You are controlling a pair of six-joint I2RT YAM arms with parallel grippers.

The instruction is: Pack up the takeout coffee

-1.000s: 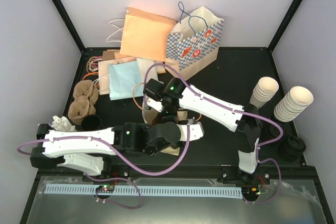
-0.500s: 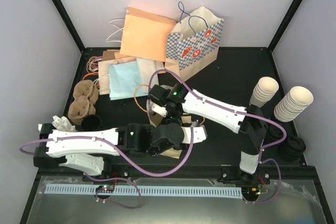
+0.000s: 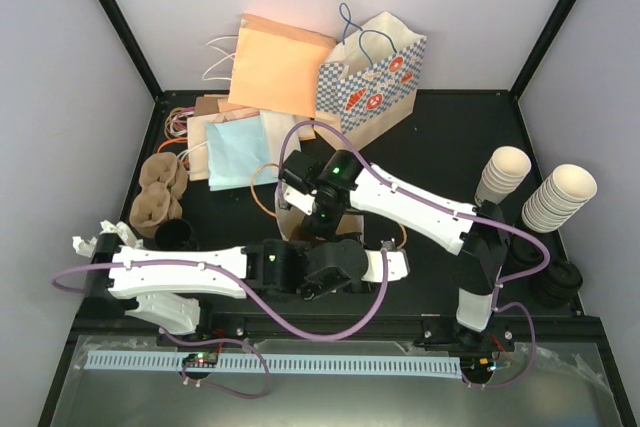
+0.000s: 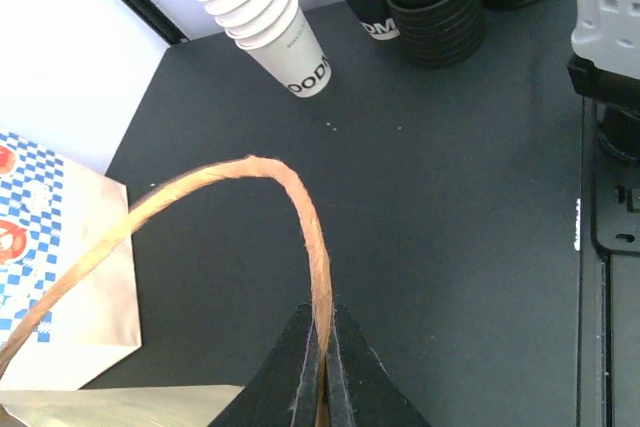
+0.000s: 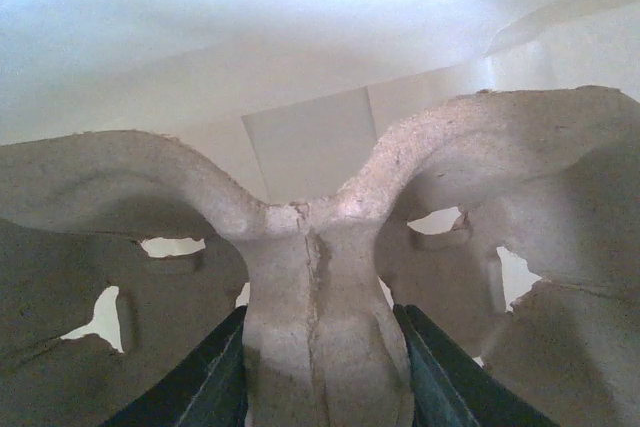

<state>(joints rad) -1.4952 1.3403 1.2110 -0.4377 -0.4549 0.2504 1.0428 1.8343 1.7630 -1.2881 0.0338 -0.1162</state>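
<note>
Pulp carrier hangs clamped in right gripper at bag; left gripper pinches handle; coffee not yet packed.

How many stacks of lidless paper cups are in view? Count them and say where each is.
2, both at the far right: the inner stack and the outer stack just right of it. Others may be hidden from view.
</note>
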